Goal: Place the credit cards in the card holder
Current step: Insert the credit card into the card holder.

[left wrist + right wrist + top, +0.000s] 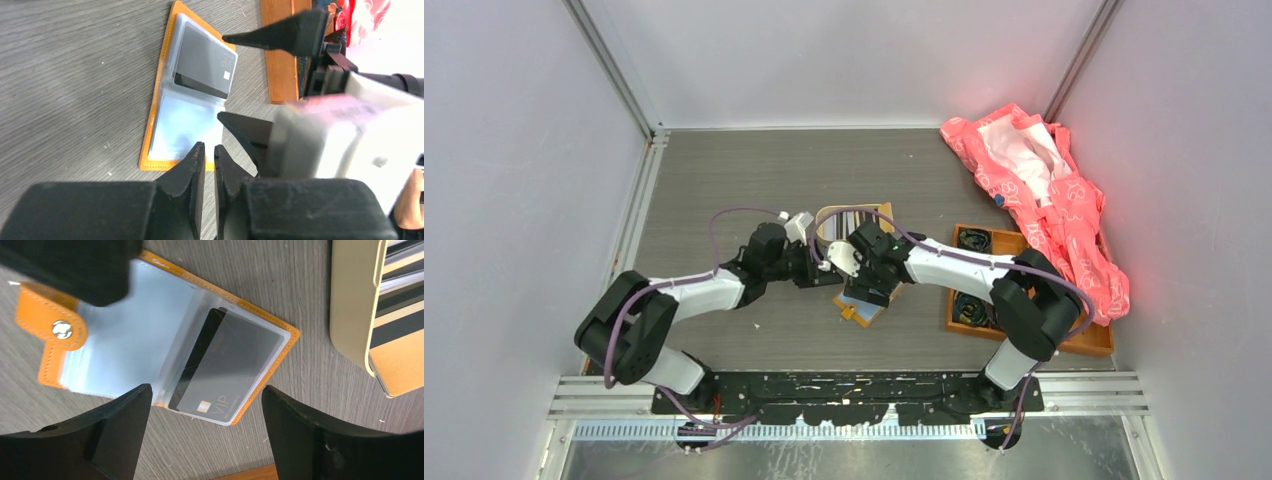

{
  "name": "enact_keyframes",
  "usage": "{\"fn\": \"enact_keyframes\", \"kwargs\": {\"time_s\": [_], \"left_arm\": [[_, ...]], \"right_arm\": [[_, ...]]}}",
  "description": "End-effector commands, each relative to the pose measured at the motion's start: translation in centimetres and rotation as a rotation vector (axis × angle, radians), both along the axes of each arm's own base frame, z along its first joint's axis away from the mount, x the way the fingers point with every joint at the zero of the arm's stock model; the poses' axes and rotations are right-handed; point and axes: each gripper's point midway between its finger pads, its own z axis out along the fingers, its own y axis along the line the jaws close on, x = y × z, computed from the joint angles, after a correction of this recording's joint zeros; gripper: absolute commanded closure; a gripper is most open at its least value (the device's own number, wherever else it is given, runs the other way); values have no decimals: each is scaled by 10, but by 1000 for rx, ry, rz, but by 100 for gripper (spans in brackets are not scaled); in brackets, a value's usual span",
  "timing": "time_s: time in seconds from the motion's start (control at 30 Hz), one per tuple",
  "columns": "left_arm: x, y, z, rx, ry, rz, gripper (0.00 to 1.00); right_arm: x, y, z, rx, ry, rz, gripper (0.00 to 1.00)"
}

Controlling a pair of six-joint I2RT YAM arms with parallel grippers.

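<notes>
Gold letters "VIP" are showing on the dark card point(227, 372) sitting in a clear sleeve of the card holder point(285, 347), lower centre of the right wrist frame; nothing else is reading clearly.

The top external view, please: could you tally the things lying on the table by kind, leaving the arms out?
Orange card holder: 1
Beige oval tin of cards: 1
Orange wooden compartment tray: 1
Pink patterned wrapping: 1
Total: 4
</notes>
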Motion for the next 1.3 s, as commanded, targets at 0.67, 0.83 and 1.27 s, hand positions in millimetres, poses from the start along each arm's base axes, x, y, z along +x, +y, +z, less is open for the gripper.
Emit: {"fn": "enact_keyframes", "kwargs": {"time_s": [0.67, 0.83, 1.27], "left_arm": [[-7, 38, 59, -57, -325, 126, 78], [-12, 49, 70, -75, -373, 158, 57], [-32, 70, 54, -144, -255, 281, 28]], "right_arm": [[36, -4, 9, 22, -74, -178, 43], [40, -6, 17, 66, -64, -210, 53], [-53, -5, 44, 294, 142, 389, 63]]}}
